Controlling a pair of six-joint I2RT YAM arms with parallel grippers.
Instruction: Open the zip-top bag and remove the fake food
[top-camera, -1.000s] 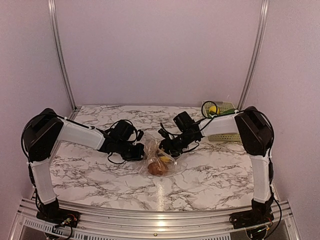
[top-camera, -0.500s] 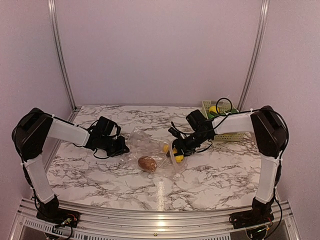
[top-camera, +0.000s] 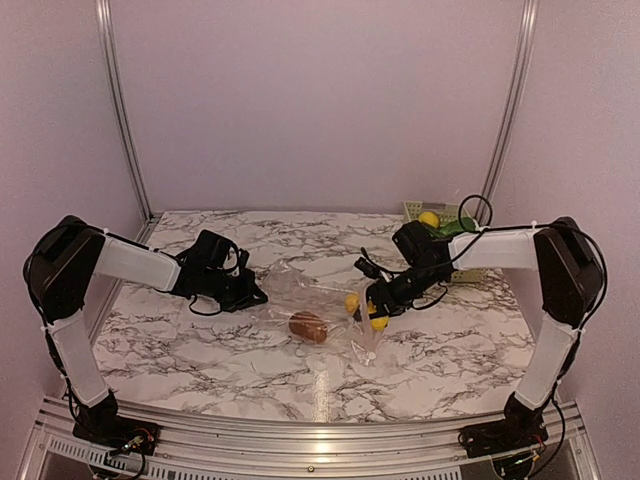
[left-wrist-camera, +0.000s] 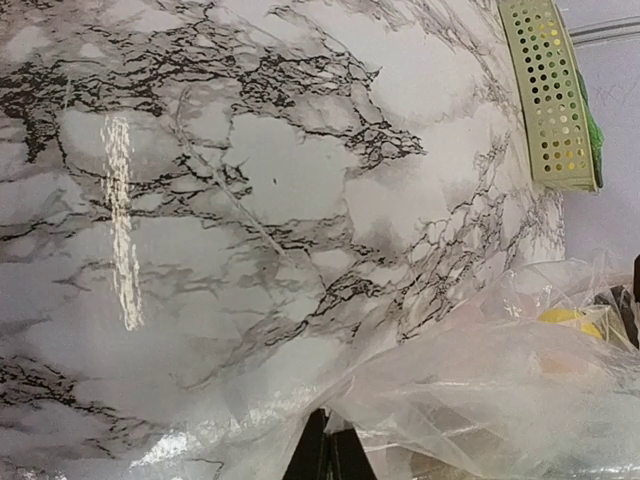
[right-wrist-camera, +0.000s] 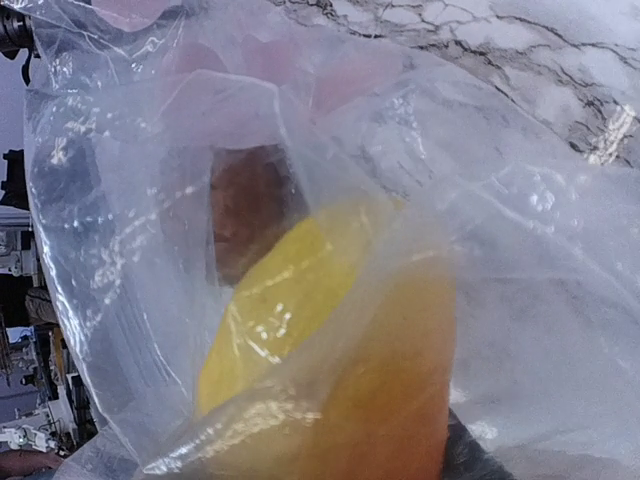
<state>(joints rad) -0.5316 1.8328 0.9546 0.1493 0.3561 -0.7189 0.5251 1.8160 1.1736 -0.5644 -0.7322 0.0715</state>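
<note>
The zip-top bag (top-camera: 300, 295), clear crinkly see-through plastic, is spread across the middle of the white grey-veined marble counter (top-camera: 180, 345), stretched between the two arms. Contents seen through the film:
- brown round piece (top-camera: 308, 327), low in the bag, resting on the counter about midway between the grippers
- small yellow piece (top-camera: 352, 301) just beside the right gripper (top-camera: 372, 307), and another yellow piece (top-camera: 378, 322) just below it

Right wrist view: film of the bag (right-wrist-camera: 120, 200) fills the frame. Behind it sit a yellow piece (right-wrist-camera: 280, 320), a yellow-orange piece (right-wrist-camera: 390, 400) overlapping it in front, and the brown round piece (right-wrist-camera: 250, 205) further back.

Pale green perforated plastic basket (top-camera: 413, 210) at the back right corner of the counter, well apart from the bag. It holds a yellow ball-shaped item (top-camera: 428, 218) and something green (top-camera: 455, 225).

Left gripper (top-camera: 258, 296): at the bag's left edge. In the left wrist view its dark fingers (left-wrist-camera: 327, 455) are drawn together, with the film of the bag (left-wrist-camera: 480, 400) running into them. It is clamped on the bag. Bare counter (left-wrist-camera: 200, 200) and the basket (left-wrist-camera: 555, 100) lie beyond.

Right gripper: at the bag's right end, among the yellow pieces. Its fingers are partly covered by film, and they stand about half open.
</note>
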